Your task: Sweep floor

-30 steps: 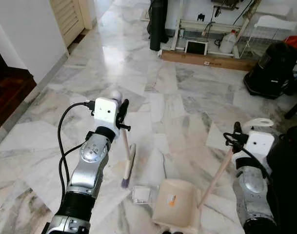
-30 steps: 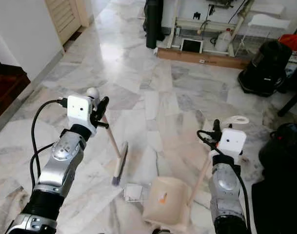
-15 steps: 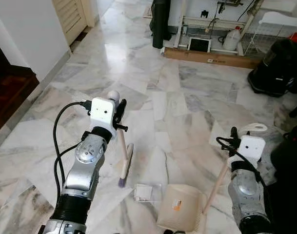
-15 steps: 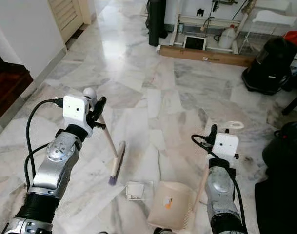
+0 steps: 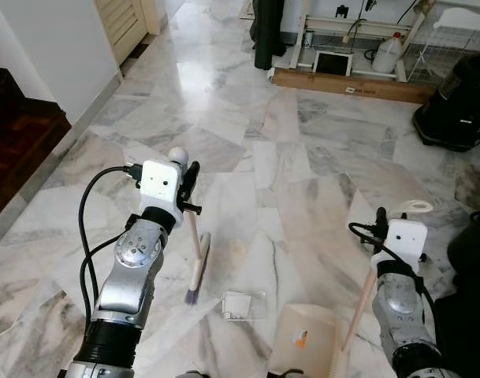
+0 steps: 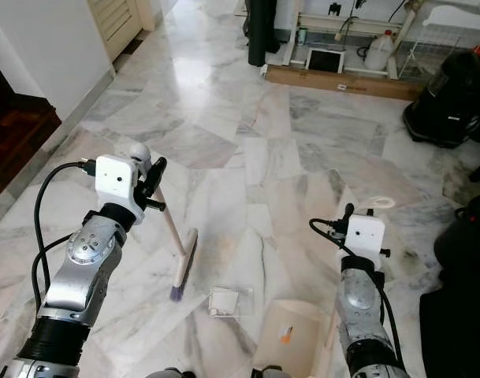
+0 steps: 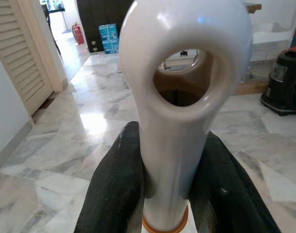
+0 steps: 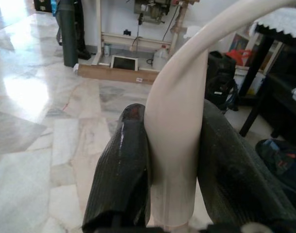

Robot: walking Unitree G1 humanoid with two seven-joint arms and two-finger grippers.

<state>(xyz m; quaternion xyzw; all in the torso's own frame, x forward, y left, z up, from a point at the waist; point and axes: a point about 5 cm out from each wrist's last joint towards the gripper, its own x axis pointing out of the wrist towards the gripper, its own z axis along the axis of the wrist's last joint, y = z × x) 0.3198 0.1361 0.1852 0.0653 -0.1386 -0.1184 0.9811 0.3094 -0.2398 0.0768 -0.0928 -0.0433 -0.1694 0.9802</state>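
My left gripper point(image 5: 187, 183) is shut on the top of a beige broom handle point(image 7: 179, 97), its black fingers point(image 7: 116, 184) pressed to both sides. The broom head point(image 5: 200, 264) rests on the marble floor, its purple bristles point(image 5: 191, 298) toward me. A small clear wrapper point(image 5: 243, 305) lies just right of the bristles. Right of that sits a beige dustpan point(image 5: 306, 346), partly cut off by the frame's lower edge. Its long slanted handle point(image 8: 174, 121) is clamped in my right gripper point(image 5: 379, 224), which is shut on it.
A black vacuum cleaner point(image 5: 460, 102) stands at the far right. A long cardboard box point(image 5: 346, 83), a white jug point(image 5: 389, 55) and a dark upright roll point(image 5: 267, 31) line the back wall. A dark wooden step point(image 5: 19, 126) and a louvred door point(image 5: 129, 24) are at the left.
The whole view has shifted as the camera moved. The dustpan has slid right and toward me, away from the wrapper. The broom head stays beside the wrapper.
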